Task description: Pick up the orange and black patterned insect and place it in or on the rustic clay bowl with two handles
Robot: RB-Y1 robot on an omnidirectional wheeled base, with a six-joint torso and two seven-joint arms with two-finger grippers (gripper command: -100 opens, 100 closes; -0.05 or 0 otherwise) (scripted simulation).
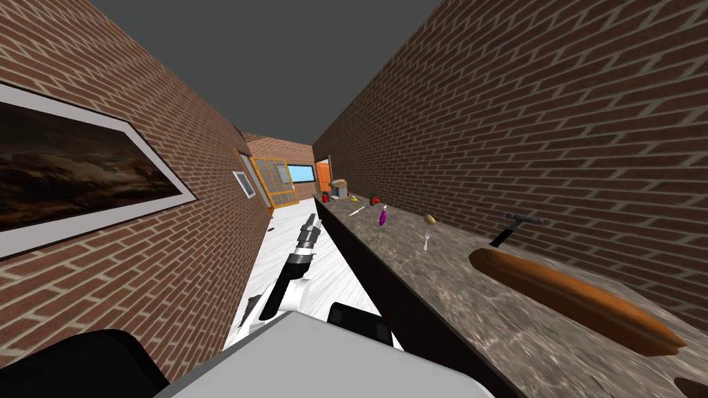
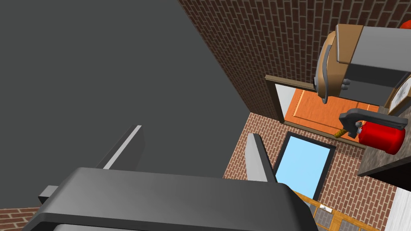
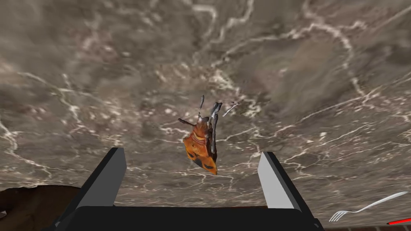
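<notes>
The orange and black patterned insect (image 3: 201,148) lies on the brown marbled countertop (image 3: 281,80), legs and feelers pointing away from my hand. My right gripper (image 3: 192,153) hovers just over it, open, with the insect between the two fingers and touching neither. A dark brown shape (image 3: 32,200) shows beside the left finger; I cannot tell what it is. My left gripper (image 2: 193,140) is open and holds nothing; the head view shows it (image 1: 310,224) stretched forward over the white floor beside the counter.
The long counter (image 1: 442,276) runs along the right brick wall and carries a long brown loaf (image 1: 574,297), a dark-handled tool (image 1: 515,228), a fork (image 1: 426,242), a purple bottle (image 1: 382,216) and several small things further off. Another brick wall stands close on the left.
</notes>
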